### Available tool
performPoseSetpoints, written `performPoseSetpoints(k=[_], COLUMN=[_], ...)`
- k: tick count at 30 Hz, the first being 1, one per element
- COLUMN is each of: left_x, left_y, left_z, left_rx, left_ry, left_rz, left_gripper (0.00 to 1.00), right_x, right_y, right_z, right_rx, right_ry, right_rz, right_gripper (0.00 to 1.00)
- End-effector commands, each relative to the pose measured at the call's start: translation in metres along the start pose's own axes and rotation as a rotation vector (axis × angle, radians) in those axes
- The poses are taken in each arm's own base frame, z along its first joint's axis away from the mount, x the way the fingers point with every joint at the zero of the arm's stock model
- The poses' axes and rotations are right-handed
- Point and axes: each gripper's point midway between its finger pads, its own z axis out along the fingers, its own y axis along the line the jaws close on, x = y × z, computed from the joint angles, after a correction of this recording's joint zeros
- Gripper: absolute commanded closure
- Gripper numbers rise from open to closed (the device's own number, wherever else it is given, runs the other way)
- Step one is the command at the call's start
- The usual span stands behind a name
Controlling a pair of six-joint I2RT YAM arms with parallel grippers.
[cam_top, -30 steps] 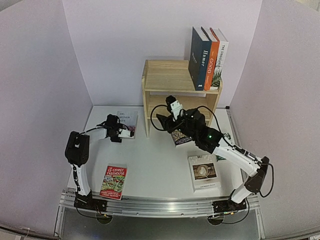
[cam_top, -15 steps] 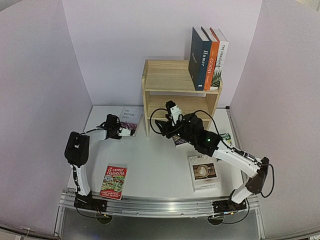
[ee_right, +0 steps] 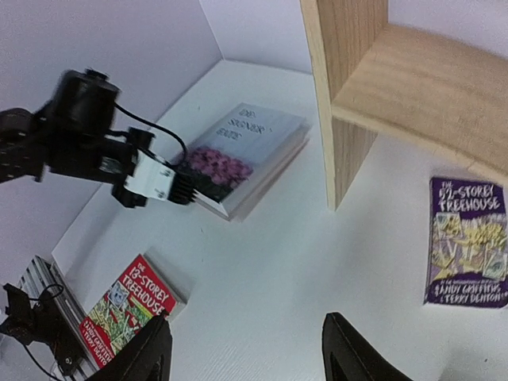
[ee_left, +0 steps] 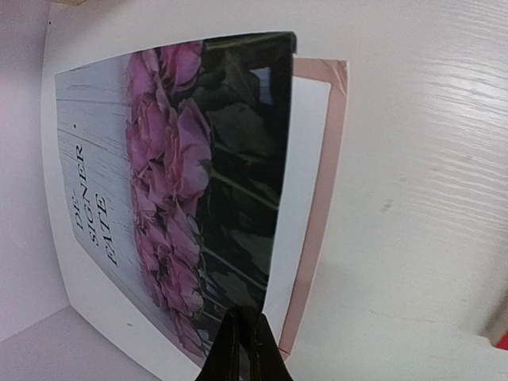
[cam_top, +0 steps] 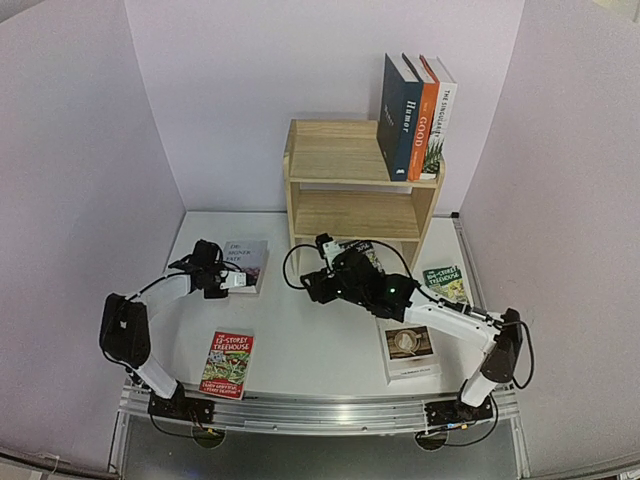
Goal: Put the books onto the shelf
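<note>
A pinkish-white book [cam_top: 246, 263] with roses on its cover [ee_left: 167, 182] lies on the table left of the shelf [cam_top: 350, 185]. My left gripper [cam_top: 230, 281] [ee_left: 244, 337] is shut on the near edge of its front cover. A navy, an orange and a white book [cam_top: 415, 110] stand on the shelf's top. My right gripper [cam_top: 312, 287] [ee_right: 250, 357] hangs open and empty over bare table. A purple Treehouse book [ee_right: 468, 242] lies on the table at the shelf's foot.
A red Treehouse book [cam_top: 227, 364] [ee_right: 123, 305] lies near the front left edge. A green Treehouse book [cam_top: 445, 283] and a coffee-cup book [cam_top: 408, 345] lie to the right. The shelf's side panel [ee_right: 341, 103] stands close to the right wrist.
My left gripper has shut on the rose book and drawn it nearer and to the left. My right arm has dropped and swung left, away from the purple book.
</note>
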Motion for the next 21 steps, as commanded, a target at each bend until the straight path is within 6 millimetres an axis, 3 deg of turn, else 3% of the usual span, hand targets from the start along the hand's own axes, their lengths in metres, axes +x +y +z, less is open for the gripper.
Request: performPoseSetpoints(k=[1, 6, 13, 18, 21], left_x=[0.001, -0.005, -0.02, -0.026, -0.028], left_y=[-0.071, -0.102, -0.147, -0.161, -0.167], left_z=[-0.042, -0.068, -0.08, -0.082, -0.082], left_rx=[0.176, 0.193, 0.235, 0.26, 0.28], left_ry=[-0.002, -0.002, -0.009, -0.011, -0.03], left_rz=[-0.108, -0.153, -0.118, -0.077, -0.055], left_gripper=[1.0, 1.0, 1.0, 1.0, 1.0], right_x=[0.042, 0.064, 0.101, 0.116, 0.136], right_y=[0.006, 0.019, 0.046, 0.059, 0.056], right_z=[0.027, 0.066, 0.127, 0.166, 0.186], right_rx=[-0.002, -0.023, -0.093, -0.125, -0.101], right_ry=[0.158, 0.246, 0.393, 0.44, 0.475], right_rz=[0.169, 0.323, 0.471, 0.551, 0.61], right_gripper=[0.35, 0.31, 0.25, 0.24, 0.26])
